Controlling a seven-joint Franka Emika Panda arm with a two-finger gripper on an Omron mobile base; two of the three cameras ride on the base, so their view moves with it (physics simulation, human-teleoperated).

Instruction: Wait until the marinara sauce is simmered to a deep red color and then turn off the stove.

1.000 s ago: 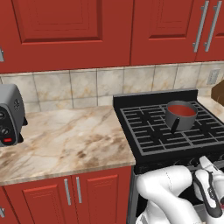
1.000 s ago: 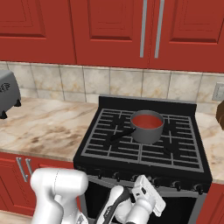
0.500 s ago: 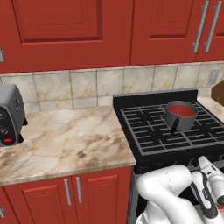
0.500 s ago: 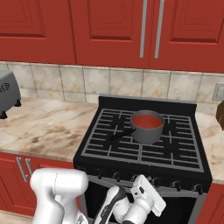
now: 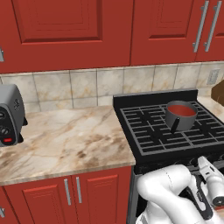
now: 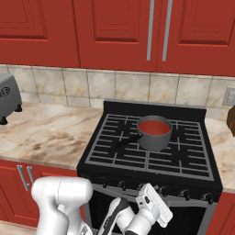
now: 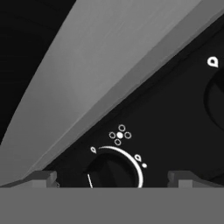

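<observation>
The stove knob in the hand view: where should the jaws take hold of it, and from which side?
Grip the round knob by its rim, coming straight at the stove front panel, one jaw on each side. It sticks out from the flat black panel, and the open gripper already frames it, so a straight approach should probably fit.

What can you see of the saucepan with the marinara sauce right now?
The saucepan is small, round and grey, metallic-looking, with a dark straight handle pointing toward the stove's front left. It stands upright on the black grates of the stove, toward the back, near the middle. It holds smooth red marinara sauce nearly to the rim. Nothing but the grate touches it.
</observation>
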